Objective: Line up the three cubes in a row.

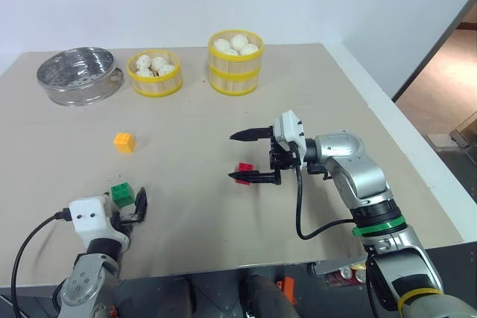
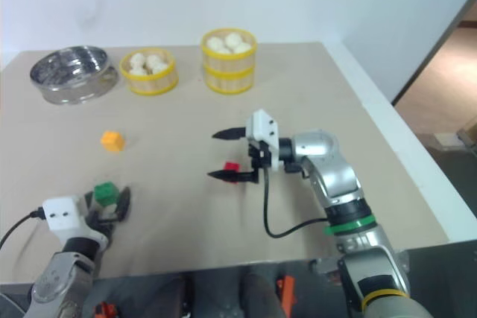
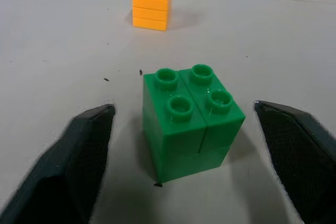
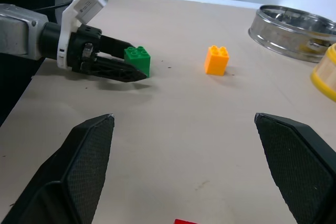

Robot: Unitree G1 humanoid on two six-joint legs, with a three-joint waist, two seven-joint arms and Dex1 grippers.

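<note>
**Three cubes still scattered; left gripper brackets the green one**

Three cubes lie apart on the table [image 1: 223,214], none in a row yet. The green cube [image 3: 191,121] stands near the table's near edge toward its left corner, and the left gripper [image 1: 130,210] lies level around it, one finger on either side with gaps showing, so the jaws are parted and nothing is gripped. The orange-yellow cube [image 1: 124,142] stands alone farther in from that edge, well apart. The red cube [image 1: 244,168] lies mid-table, just beyond the lower finger of the right gripper [image 1: 247,156], whose jaws stand wide and empty, pointing toward the left edge.

By my reading, the step in hand is the grasp of the green cube. Next comes closing squarely on its side faces, then carrying it beside another cube.
</note>
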